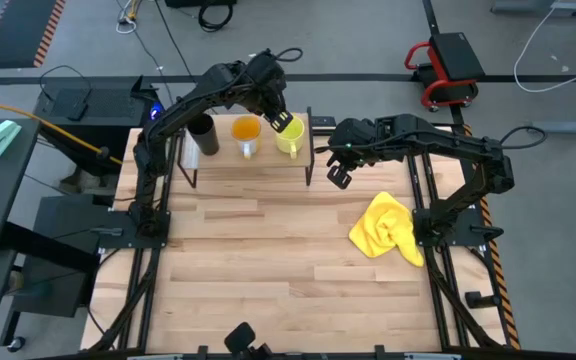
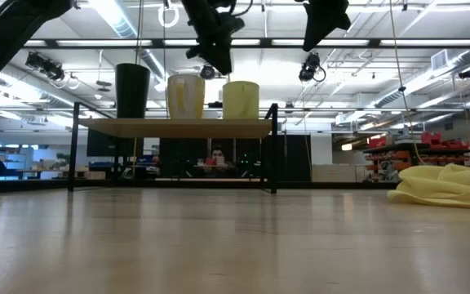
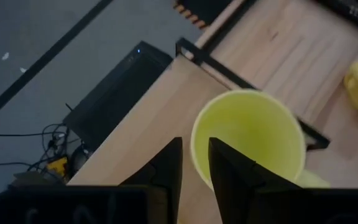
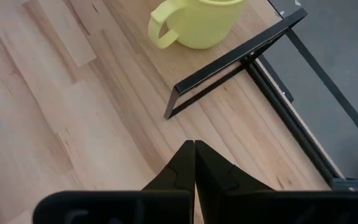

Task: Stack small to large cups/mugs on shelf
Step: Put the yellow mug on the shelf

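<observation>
Three cups stand in a row on the shelf point(image 1: 223, 158): the black cup point(image 1: 205, 136) at the left, the orange cup point(image 1: 246, 131) in the middle, and the yellow-green mug point(image 1: 292, 141) at the right. My left gripper point(image 1: 281, 122) hovers over the mug's rim on the side toward the orange cup. Its fingers are a narrow gap apart. In the low view its tips point(image 2: 221, 65) are clear above the mug point(image 2: 241, 100). My right gripper point(image 1: 340, 177) is shut and hangs in the air beside the shelf's right end. The mug's handle point(image 4: 158, 31) points toward the table's near edge.
A crumpled yellow cloth point(image 1: 388, 229) lies on the table's right side, near the right arm's base. The shelf's black leg frame point(image 4: 229, 65) stands between my right gripper and the mug. Bare tabletop point(image 1: 258, 260) stretches across the near half.
</observation>
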Controlling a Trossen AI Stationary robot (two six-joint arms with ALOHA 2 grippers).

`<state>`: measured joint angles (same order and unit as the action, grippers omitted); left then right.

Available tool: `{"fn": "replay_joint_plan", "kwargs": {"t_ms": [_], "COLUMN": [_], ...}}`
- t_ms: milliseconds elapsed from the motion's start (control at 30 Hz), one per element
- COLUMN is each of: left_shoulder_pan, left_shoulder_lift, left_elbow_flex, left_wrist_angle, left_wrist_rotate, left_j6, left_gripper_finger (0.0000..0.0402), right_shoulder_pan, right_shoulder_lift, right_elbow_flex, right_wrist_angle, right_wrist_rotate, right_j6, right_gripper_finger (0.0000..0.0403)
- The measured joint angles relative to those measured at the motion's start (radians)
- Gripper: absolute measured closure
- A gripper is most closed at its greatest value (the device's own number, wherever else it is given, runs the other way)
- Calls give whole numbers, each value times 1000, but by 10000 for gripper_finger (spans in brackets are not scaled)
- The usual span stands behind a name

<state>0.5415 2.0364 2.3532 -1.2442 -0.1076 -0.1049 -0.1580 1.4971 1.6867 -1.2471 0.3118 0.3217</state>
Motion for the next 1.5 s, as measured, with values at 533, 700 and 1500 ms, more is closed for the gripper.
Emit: {"fn": "replay_joint_plan", "kwargs": {"t_ms": [533, 700, 1500], "left_shoulder_pan": [-101, -140, -147], "left_shoulder_lift": [-139, -158, -163], "left_elbow_flex": [-8, -8, -9], "left_wrist_angle": [-163, -169, -175], "left_wrist_rotate": [-14, -54, -87], "left_j6": [-99, -101, -125], "left_gripper_finger": [330, 327, 346], "right_shoulder_pan": [-321, -287, -269], "right_shoulder_lift": [1, 2, 97], "right_elbow_flex": [-232, -341, -367], "right_wrist_angle": [397, 610, 845], "right_wrist_rotate": [-511, -543, -496], "right_j6": [-161, -134, -85], "right_gripper_finger": [400, 401, 403]}}
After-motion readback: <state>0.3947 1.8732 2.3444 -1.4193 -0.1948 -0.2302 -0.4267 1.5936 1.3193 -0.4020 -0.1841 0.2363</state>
